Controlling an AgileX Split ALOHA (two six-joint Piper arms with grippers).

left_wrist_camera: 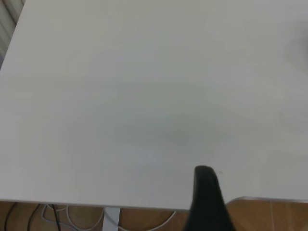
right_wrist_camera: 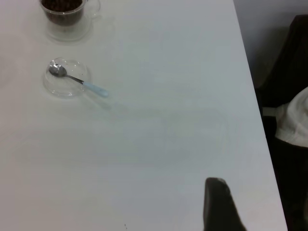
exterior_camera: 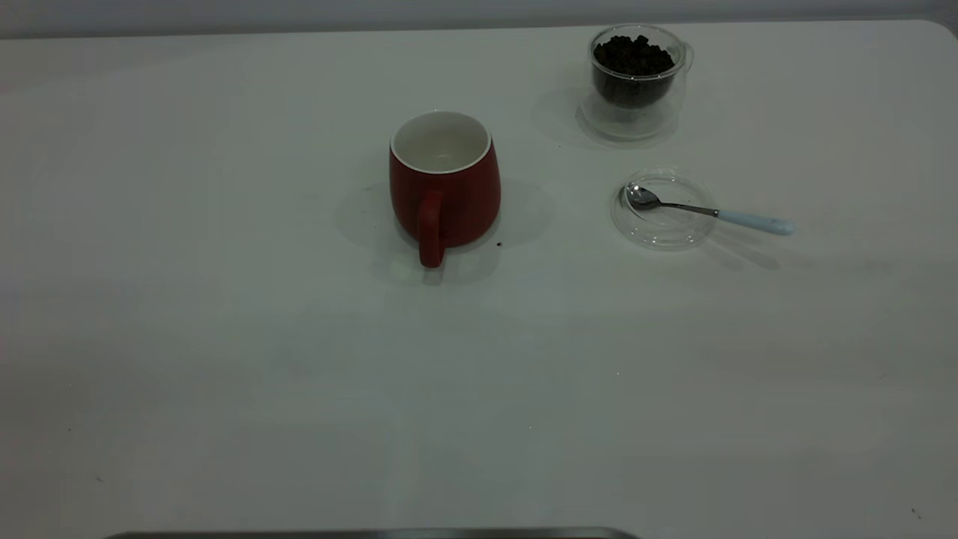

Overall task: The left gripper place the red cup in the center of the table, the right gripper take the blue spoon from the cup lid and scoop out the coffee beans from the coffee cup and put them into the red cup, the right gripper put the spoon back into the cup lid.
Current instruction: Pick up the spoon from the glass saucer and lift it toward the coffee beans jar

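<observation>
Red cup (exterior_camera: 444, 187) stands mid-table (exterior_camera: 224, 359), bare surface around; end effector states unclear.

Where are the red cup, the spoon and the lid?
red cup (exterior_camera: 456, 198): exterior view, on its red side wall.
spoon (exterior_camera: 752, 220): exterior view, on its pale-blue handle.
lid (exterior_camera: 662, 228): exterior view, on its clear floor.

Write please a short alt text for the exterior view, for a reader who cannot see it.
A dark-red cup stands upright and empty near the middle of a white table, its handle toward the camera. To its right, a blue spoon rests with its bowl in a clear cup lid; behind that, a glass coffee cup holds coffee beans.
</observation>
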